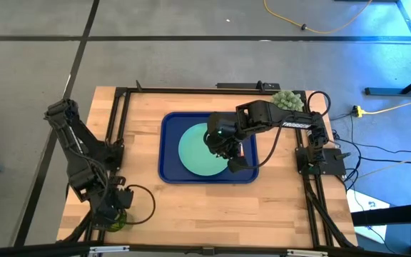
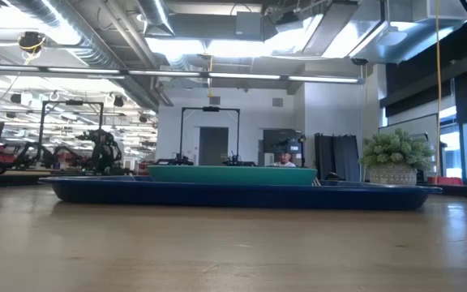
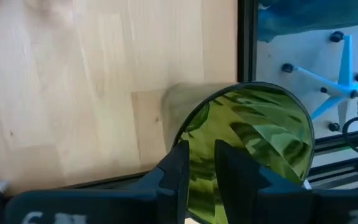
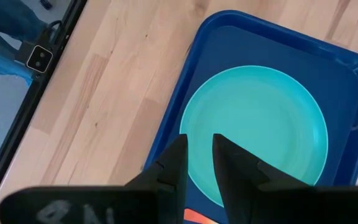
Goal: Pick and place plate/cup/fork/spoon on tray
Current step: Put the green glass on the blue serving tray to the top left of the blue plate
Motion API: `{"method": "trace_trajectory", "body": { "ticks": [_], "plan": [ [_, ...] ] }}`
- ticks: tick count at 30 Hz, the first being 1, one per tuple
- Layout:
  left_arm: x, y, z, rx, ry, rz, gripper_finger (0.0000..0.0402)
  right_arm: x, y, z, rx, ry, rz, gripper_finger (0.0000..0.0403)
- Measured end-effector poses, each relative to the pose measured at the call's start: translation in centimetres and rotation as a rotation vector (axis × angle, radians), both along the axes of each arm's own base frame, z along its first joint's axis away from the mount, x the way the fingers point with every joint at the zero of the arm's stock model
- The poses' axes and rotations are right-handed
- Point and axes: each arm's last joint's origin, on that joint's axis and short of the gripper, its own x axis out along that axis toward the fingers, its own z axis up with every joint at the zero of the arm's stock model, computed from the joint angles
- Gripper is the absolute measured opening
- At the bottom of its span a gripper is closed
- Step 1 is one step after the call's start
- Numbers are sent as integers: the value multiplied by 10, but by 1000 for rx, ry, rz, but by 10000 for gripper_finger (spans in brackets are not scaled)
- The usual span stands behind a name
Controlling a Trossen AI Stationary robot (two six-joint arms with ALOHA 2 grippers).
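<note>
The mint-green plate (image 1: 195,150) lies flat in the dark blue tray (image 1: 168,168) at mid-table. My right gripper (image 4: 197,138) hangs above the plate's near rim, its fingers a narrow gap apart with nothing between them. Under it an orange-red handle (image 4: 194,216) shows on the tray; fork or spoon, I cannot tell. The translucent green cup (image 3: 260,143) is at the table's near left corner, mouth up. My left gripper (image 3: 201,144) is right over the cup's rim, slightly open: both fingers over the mouth, one of them close by the rim. My left gripper comes at the cup's rim (image 3: 185,134) from above, slanting down, with both fingers on the mouth's side of the wall. I cannot tell whether they touch it.
A fuzzy pale green plant (image 1: 288,100) in a pot stands at the table's far right corner. A black frame rail (image 3: 246,62) runs along the table's edge right beside the cup. Bare wood lies between the cup and the tray.
</note>
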Motion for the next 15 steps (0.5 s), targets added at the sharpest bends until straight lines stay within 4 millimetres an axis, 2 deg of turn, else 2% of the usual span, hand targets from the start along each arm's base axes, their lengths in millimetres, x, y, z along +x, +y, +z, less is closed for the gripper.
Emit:
{"method": "trace_trajectory", "body": {
  "ticks": [11,15],
  "plan": [
    [-1,2,10,-88,-23,68,69,0,0,0,1,0,-2,78],
    [-2,4,10,-64,-32,83,69,0,0,0,1,-1,-2,78]
  ]
}}
